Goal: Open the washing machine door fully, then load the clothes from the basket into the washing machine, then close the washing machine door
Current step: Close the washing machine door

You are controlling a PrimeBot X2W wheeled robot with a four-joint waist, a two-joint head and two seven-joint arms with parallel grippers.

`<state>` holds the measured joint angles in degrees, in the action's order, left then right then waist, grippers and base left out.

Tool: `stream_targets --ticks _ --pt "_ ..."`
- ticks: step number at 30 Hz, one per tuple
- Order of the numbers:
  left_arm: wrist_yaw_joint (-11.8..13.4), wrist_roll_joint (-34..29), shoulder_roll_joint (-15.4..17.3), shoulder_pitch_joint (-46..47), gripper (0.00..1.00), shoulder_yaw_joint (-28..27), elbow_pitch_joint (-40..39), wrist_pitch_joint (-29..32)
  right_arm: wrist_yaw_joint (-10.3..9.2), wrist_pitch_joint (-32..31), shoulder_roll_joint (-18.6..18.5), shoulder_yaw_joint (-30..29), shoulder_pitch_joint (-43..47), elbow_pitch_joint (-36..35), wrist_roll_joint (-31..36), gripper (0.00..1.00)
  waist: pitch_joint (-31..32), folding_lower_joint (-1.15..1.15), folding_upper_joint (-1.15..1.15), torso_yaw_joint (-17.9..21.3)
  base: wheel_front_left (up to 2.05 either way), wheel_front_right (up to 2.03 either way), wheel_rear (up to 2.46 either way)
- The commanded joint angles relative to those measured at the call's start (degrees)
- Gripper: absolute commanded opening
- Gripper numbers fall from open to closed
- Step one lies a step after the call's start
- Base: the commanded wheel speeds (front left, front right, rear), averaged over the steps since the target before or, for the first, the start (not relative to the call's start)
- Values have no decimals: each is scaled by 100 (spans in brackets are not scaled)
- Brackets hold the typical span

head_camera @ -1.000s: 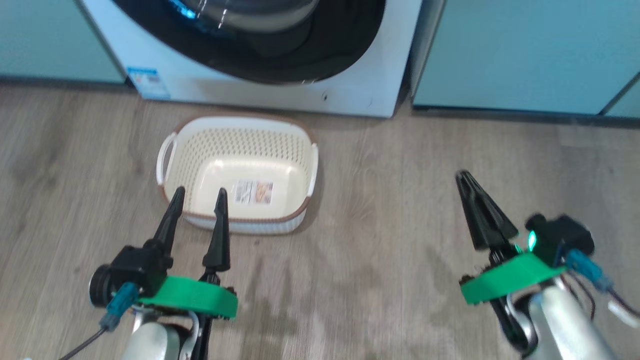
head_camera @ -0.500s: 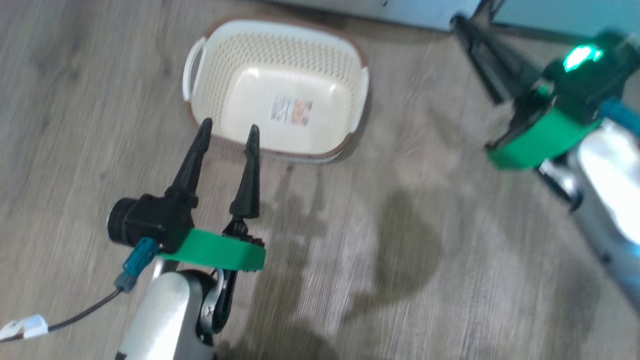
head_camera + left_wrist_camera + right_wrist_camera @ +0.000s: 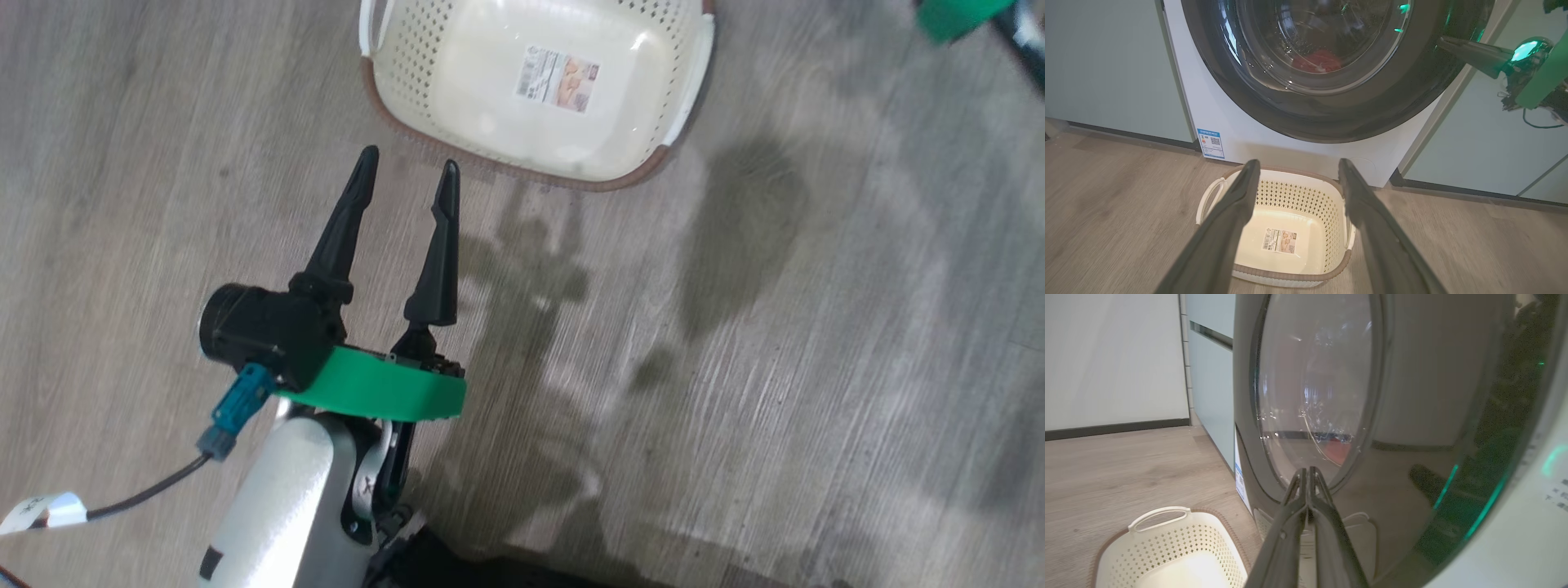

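The washing machine (image 3: 1229,118) fills the top of the left wrist view, and its door (image 3: 1331,122) lies flat against the front. Red clothes (image 3: 1316,61) show through the glass, inside the drum. On the floor before it stands the basket (image 3: 457,82), holding nothing but its label. My left gripper (image 3: 408,159) hovers open just in front of the basket's near rim (image 3: 1290,277). My right gripper (image 3: 1443,41) is shut, with its tip at the right side of the door's black rim. In the right wrist view, the right gripper (image 3: 1306,470) points at the door (image 3: 1412,477) close up.
Pale teal cabinets (image 3: 1106,61) flank the washer on both sides. Grey wood-look floor (image 3: 735,367) spreads around the basket, with the robot's shadow on it. A cable hangs from my left wrist (image 3: 147,494).
The head camera has tilted down, so the washer has left that view. My right arm has moved out of the head view towards the door. The left gripper has kept its place by the basket.
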<state>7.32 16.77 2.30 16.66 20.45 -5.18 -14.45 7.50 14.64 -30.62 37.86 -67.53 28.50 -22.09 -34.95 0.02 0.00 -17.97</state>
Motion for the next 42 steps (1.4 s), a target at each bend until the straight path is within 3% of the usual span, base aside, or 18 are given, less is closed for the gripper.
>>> stream_targets --ticks 1,10,20,24,33,42 --pt "73 48 58 84 100 -129 -235 -55 -1 36 -44 53 -245 83 -67 0 -140 -2 0 -121 0 0 0" --pt "142 145 58 134 100 -24 -239 -55 -1 36 106 -54 -1303 1163 -109 0 -288 -2 0 -218 0 0 0" --pt "179 269 58 212 100 56 -256 -55 -1 36 468 -804 -2154 2214 169 0 -420 -2 0 -329 0 0 0" --pt "185 262 58 223 100 64 -243 -55 -1 36 581 -1021 -2164 2317 396 0 -418 -2 0 -336 0 0 0" --pt "162 168 58 218 100 -33 -141 -55 -1 36 789 -1406 -1454 2035 814 0 -100 -2 0 -150 0 0 0" --pt "-74 -86 58 -60 100 -416 125 -55 -1 36 940 -1519 192 1214 700 0 924 -2 0 335 0 0 0"
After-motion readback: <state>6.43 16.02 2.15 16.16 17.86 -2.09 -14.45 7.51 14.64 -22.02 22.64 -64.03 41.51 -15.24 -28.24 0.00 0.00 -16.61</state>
